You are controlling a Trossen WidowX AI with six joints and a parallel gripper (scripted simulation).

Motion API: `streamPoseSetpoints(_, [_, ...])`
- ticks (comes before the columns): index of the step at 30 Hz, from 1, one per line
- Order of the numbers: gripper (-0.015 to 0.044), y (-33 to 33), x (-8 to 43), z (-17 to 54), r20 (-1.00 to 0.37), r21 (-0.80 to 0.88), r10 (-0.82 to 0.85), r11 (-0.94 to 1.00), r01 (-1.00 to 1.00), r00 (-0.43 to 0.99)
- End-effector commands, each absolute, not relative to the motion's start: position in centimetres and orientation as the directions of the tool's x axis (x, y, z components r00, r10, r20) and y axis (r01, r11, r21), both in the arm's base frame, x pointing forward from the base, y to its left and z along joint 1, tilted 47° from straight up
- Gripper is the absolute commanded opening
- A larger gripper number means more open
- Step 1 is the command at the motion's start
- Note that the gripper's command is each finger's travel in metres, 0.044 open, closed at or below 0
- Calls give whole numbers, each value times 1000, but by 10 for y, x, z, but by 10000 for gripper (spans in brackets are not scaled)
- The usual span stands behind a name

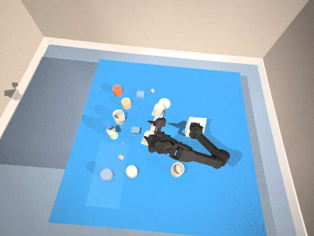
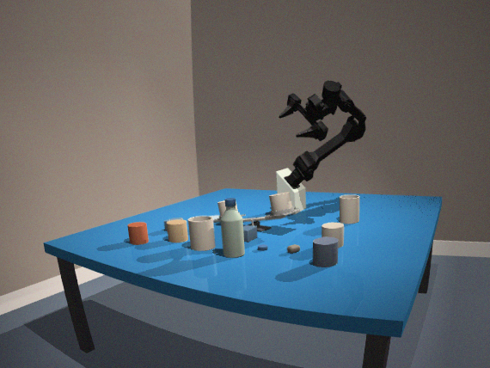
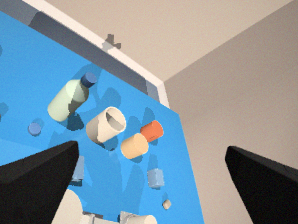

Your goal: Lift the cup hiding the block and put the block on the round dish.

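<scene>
The balance (image 1: 156, 118) (image 2: 258, 218) bears two identical cream cups. One cup (image 1: 158, 108) (image 2: 222, 209) (image 3: 143, 220) stands at the end beside the round white dish (image 1: 166, 102). The other cup (image 1: 149, 133) (image 2: 280, 202) (image 3: 67, 210) stands on the opposite end, partly covered by the arm in the top view. In the exterior view the beam slopes down toward the dish-side cup, and the other end is raised. No block shows under either cup. My gripper (image 1: 146, 129) (image 2: 289, 126) (image 3: 154, 152) is wide open and empty, high above the balance, fingers pointing sideways. The dish bears no cup.
Beyond the balance stand a green bottle (image 1: 112, 133) (image 2: 233, 234), an open beige cup (image 1: 119, 118) (image 2: 202, 234), an orange cup (image 1: 126, 103) and a red cup (image 1: 117, 91). Blue blocks (image 1: 140, 94) (image 1: 135, 130) lie nearby. Another beige cup (image 1: 177, 169) (image 2: 349, 209) stands beside the arm.
</scene>
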State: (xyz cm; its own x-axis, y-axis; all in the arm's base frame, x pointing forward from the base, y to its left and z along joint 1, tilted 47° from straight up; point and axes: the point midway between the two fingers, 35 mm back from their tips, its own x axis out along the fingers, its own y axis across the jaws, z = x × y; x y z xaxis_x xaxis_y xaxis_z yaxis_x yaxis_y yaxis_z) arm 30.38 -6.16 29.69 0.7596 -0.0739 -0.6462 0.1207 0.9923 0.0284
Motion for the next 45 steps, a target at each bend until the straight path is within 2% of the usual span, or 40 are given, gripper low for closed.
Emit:
streamPoseSetpoints(1, [440, -77, 294, 259, -722, 59, -31, 993, 107, 691])
streamPoseSetpoints(8, [440, -96, 268, 202, -802, 170, 78, 980, 101, 592])
streamPoseSetpoints(15, [440, -104, 237, 156, -813, 326, 214, 938, 119, 542])
streamPoseSetpoints(23, [440, -101, 203, 120, -743, 522, 358, 839, 155, 565])
streamPoseSetpoints(31, [440, -92, 177, 100, -606, 695, 432, 697, 179, 668])
streamPoseSetpoints(38, [440, -92, 176, 99, -595, 701, 439, 694, 166, 673])
streamPoseSetpoints(45, [440, -105, 188, 89, -623, 628, 498, 778, 7, 603])
